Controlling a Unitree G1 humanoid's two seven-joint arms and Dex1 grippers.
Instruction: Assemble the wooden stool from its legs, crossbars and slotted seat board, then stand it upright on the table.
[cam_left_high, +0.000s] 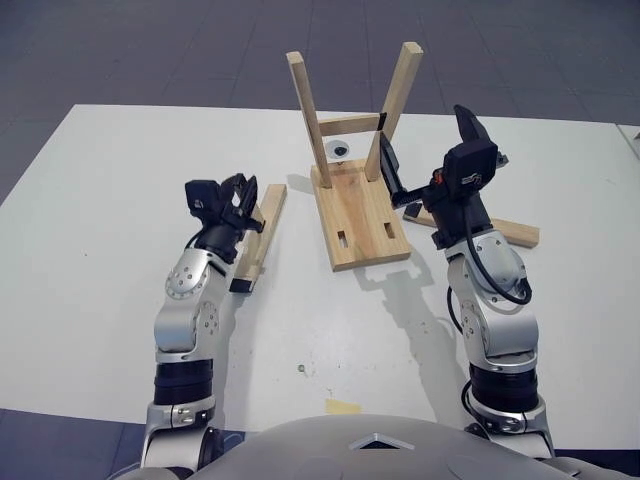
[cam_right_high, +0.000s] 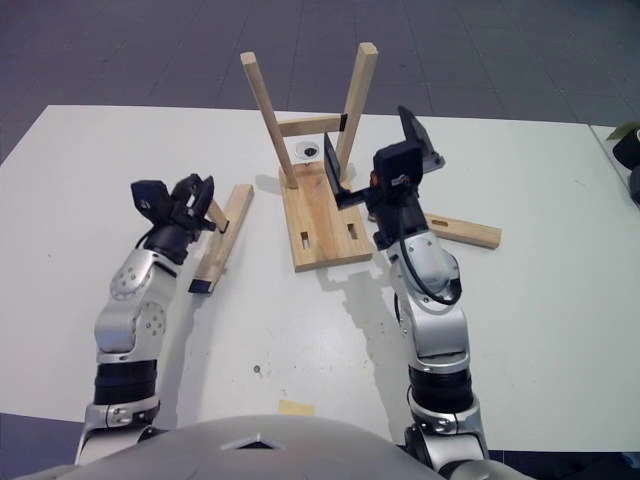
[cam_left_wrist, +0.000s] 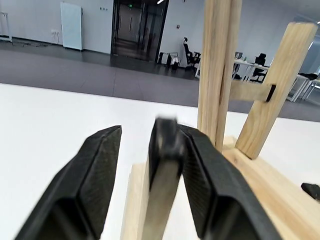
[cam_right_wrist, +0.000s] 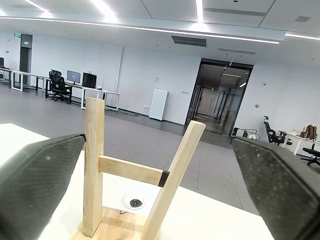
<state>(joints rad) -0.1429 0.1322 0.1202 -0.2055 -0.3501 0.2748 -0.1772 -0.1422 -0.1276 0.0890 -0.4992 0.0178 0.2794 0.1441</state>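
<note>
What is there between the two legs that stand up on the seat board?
A wooden crossbar spans between the legs, joining them above the seat board; the right wrist view shows it best.

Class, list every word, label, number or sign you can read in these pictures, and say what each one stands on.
No text can be read.
Seat board, legs and table: no print shows.
Green wall sign: too small to read.
Green doorway sign: too small to read.
</note>
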